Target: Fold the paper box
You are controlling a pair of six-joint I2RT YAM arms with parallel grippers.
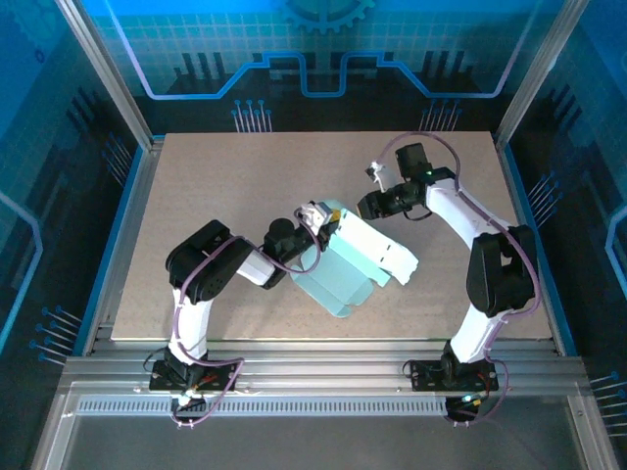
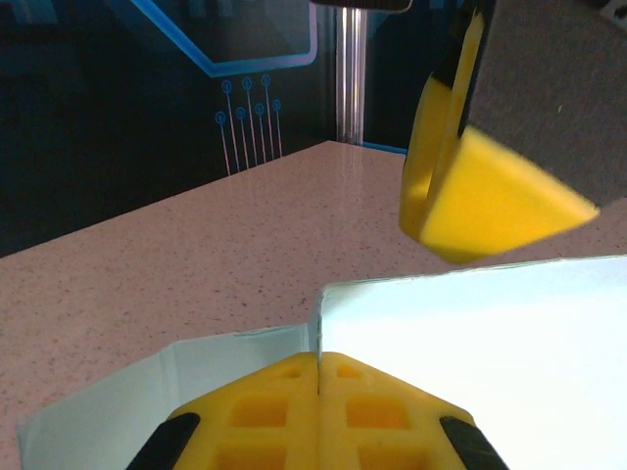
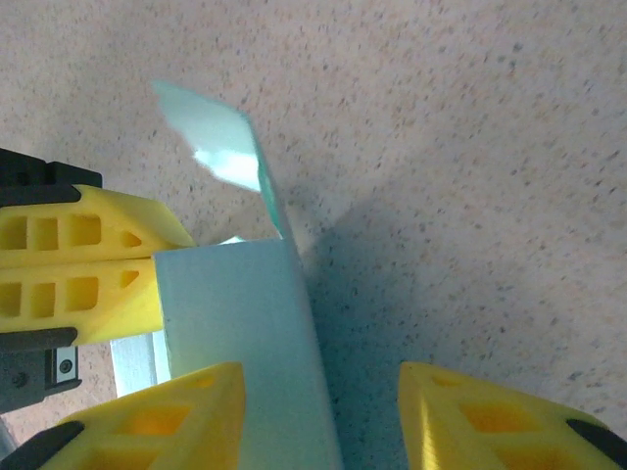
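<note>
The pale mint paper box (image 1: 367, 257) lies partly folded at the table's middle, with one long panel raised and flat flaps spread toward the near edge. My left gripper (image 1: 315, 217) is shut on the upright edge of that card; in the left wrist view its yellow fingertips (image 2: 318, 377) pinch the thin wall of the paper box (image 2: 490, 333). My right gripper (image 1: 370, 204) hovers open at the box's far end. Its jaws (image 3: 321, 416) straddle the raised panel's edge (image 3: 235, 323), and one finger (image 3: 167, 416) is over the card. The left gripper's fingers (image 3: 78, 264) show beside it.
The speckled beige table (image 1: 225, 196) is bordered by aluminium rails and blue walls. Both arms bend in over the centre, with the right arm's elbow (image 1: 500, 264) near the right edge. Bare tabletop lies at the far left and far right.
</note>
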